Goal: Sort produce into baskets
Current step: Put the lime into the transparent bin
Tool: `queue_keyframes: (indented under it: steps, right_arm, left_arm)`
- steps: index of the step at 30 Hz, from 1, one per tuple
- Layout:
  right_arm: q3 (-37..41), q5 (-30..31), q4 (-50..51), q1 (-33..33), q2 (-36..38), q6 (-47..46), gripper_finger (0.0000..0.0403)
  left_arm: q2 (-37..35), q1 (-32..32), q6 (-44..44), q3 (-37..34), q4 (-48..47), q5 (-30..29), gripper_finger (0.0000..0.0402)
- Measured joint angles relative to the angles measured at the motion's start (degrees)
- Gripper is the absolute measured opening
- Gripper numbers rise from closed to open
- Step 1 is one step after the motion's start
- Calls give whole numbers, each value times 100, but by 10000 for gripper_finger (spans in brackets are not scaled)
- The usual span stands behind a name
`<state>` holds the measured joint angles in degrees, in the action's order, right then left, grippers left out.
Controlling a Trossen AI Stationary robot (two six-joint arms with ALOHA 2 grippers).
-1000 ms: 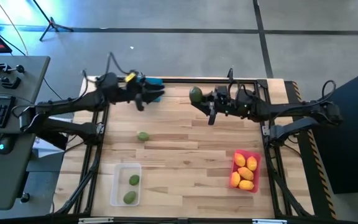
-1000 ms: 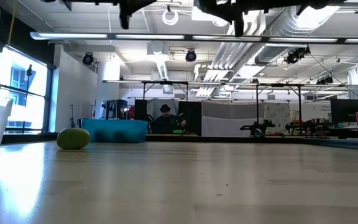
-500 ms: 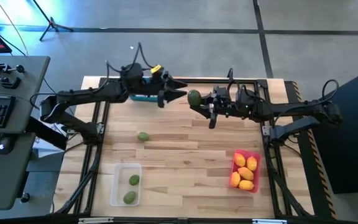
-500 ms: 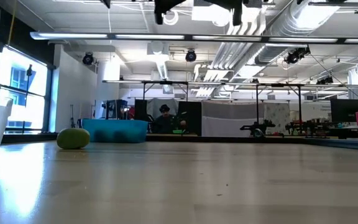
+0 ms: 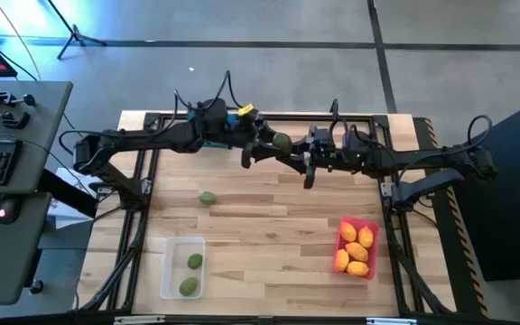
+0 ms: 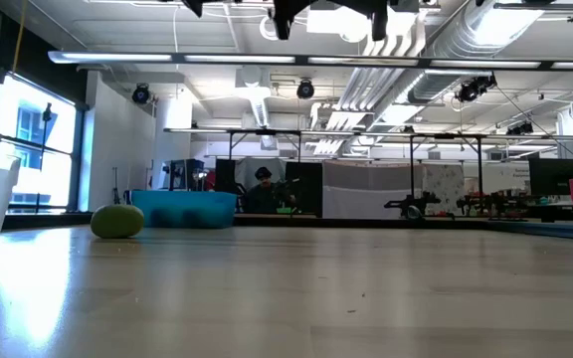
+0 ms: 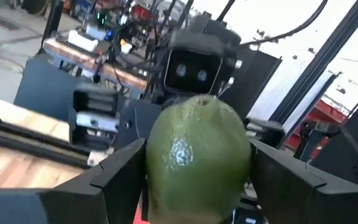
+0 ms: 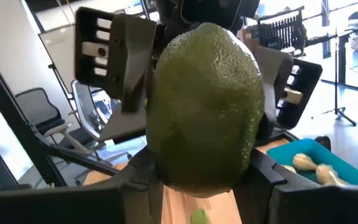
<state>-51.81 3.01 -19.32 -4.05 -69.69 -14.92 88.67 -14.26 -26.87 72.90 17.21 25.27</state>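
High view, upper centre: right gripper [image 5: 289,147] grips green fruit [image 5: 282,141]; left gripper [image 5: 262,142] brackets it, open; we advise closing squarely before release.

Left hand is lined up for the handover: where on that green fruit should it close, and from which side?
Grip the green fruit across its wide middle, coming in from the side facing away from the right hand, which holds it. The left hand already has open fingers on either flank, probably well placed.
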Motion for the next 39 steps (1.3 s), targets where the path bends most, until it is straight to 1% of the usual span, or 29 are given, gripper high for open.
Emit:
queue_keyframes:
  steps: [4,10,15,18,22,26,28,35,39]
  right_arm:
    - [0,-1,101,0,-6,4,122]
    - [-4,-20,141,2,0,22,122]
    - [-4,-23,213,0,0,44,122]
    - [-2,-28,243,2,-2,46,122]
    - [-2,-33,244,2,-2,48,124]
    - [0,-35,267,4,-6,31,153]
    - [2,-33,268,4,-6,25,157]
    - [2,0,370,-5,-6,-3,163]
    - [-2,15,622,-4,-6,-99,183]
  left_arm:
    - [95,26,36,-5,71,-11,255]
    - [70,20,146,-7,453,-37,255]
    - [65,20,166,-7,501,-41,253]
    - [63,31,168,-7,503,-60,238]
    - [63,29,171,-7,475,-76,194]
    - [63,33,318,-7,383,-74,148]
    - [63,33,343,-7,378,-74,134]
    - [43,-44,358,-7,363,-6,126]
    - [-17,-117,388,-13,283,106,124]
